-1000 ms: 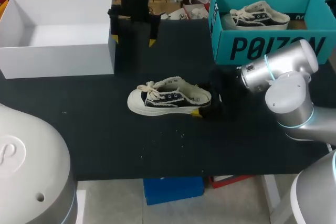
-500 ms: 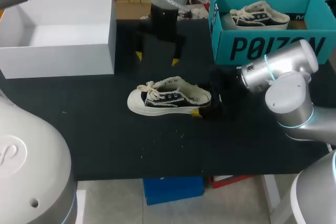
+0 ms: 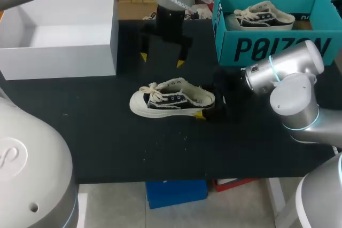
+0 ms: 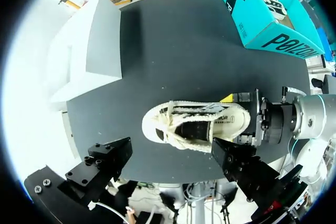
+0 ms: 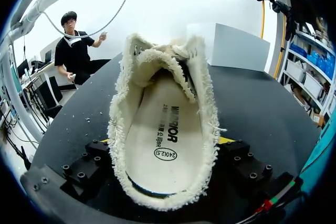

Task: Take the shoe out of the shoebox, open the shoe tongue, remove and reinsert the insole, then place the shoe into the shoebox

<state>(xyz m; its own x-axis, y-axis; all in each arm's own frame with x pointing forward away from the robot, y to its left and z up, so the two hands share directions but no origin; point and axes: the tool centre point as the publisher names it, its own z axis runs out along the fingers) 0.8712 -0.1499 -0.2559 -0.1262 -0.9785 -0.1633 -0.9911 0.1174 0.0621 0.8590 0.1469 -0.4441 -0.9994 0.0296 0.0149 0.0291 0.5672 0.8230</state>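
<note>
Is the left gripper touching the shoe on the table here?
Apart. In the head view the left gripper hangs beyond the shoe, with bare table showing between its yellow tips and the shoe.

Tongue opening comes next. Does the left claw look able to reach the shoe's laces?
Probably yes: the left claw hangs open above the shoe, nothing between; the right claw grips only the heel.

Head camera, above and behind the robot, looks down on the table (image 3: 107, 148). Left wrist camera gazes down from high at 12 o'clock of the shoe (image 3: 172, 99). Right wrist camera, at its 3 o'clock, sits close against the heel. All three show the shoe.
</note>
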